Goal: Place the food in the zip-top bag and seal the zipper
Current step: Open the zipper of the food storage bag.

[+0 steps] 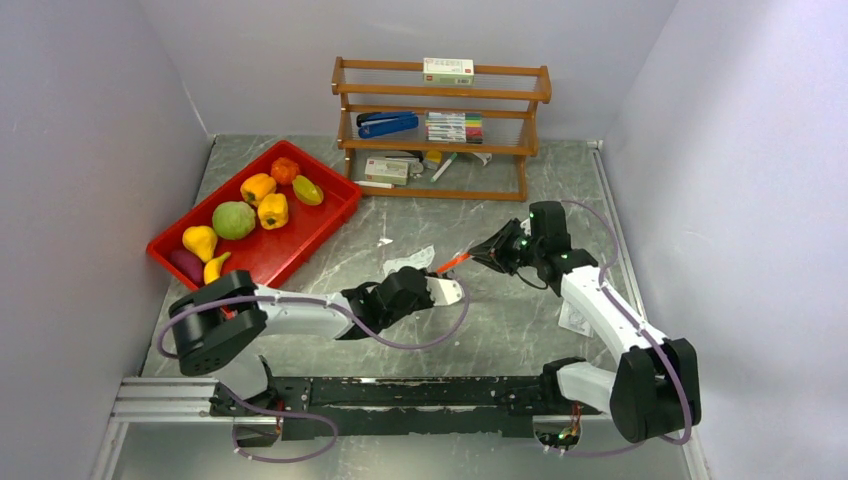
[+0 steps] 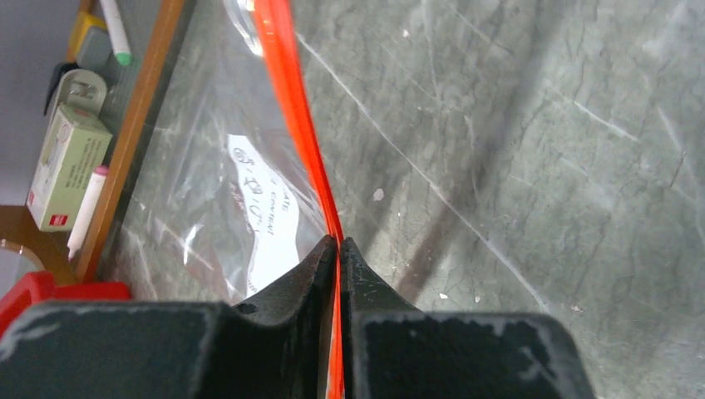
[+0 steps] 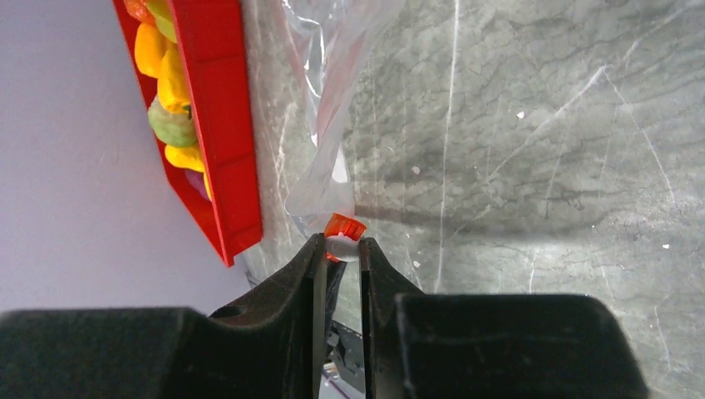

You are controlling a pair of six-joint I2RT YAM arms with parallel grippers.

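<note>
While left hand (image 2: pixel 339 243) and right hand (image 3: pixel 342 245) pinch zipper (image 2: pixel 291 108), zip-top bag (image 2: pixel 204 158) between

**Cut off, hidden, unreadable**

Left wrist view: the zipper (image 2: pixel 299 125) leaves by the top edge and vanishes between the fingers of the left gripper (image 2: pixel 338 243). The writing on the white label (image 2: pixel 270 216) is too blurred to read. Right wrist view: the red tray (image 3: pixel 220 125) hides part of the food (image 3: pixel 170 125), and the zip-top bag (image 3: pixel 332 83) runs off the top
</note>
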